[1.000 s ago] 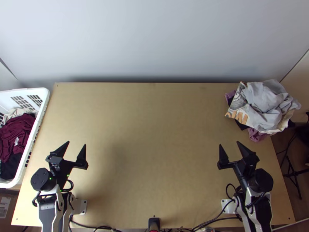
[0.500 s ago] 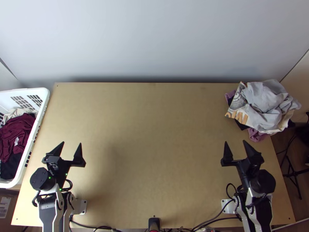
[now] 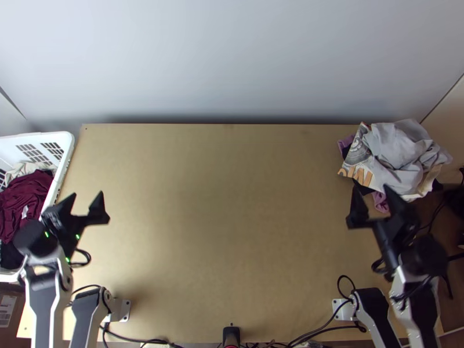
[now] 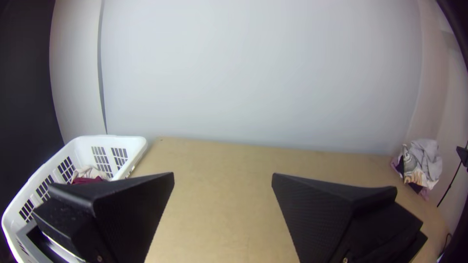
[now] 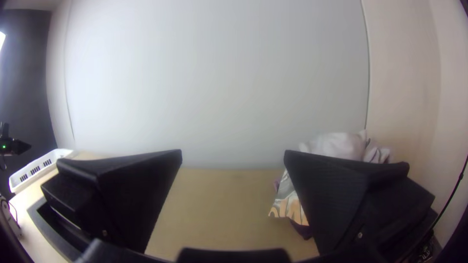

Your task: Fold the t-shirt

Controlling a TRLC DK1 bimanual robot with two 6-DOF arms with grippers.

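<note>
The left gripper (image 3: 85, 195) was at the left of the frame in the top view, above the table beside a white plastic basket (image 3: 71, 142). Its two fingers stood wide apart, and in its wrist view bare wooden table (image 3: 220, 220) showed between them. The right gripper (image 3: 371, 185) was at the right of the frame, its fingers also spread, their tips near the lower edge of a clothes pile.

That pile sat in the upper right, at the table's far corner. Pale grey cloth (image 3: 400, 148) lay bunched on top, with a cream part carrying orange and grey print (image 3: 356, 171) toward the table's middle, and mauve cloth (image 3: 380, 202) poking out below. In the right wrist view, one finger partly hid the pile.

The basket, at the left edge of the frame, held crumpled burgundy cloth (image 3: 26, 200), off-white cloth (image 3: 23, 170) and something dark. Which of these garments was the t-shirt could not be told. Cables (image 3: 322, 329) ran along the bottom edge, and a pale wall (image 3: 232, 58) rose behind the table.
</note>
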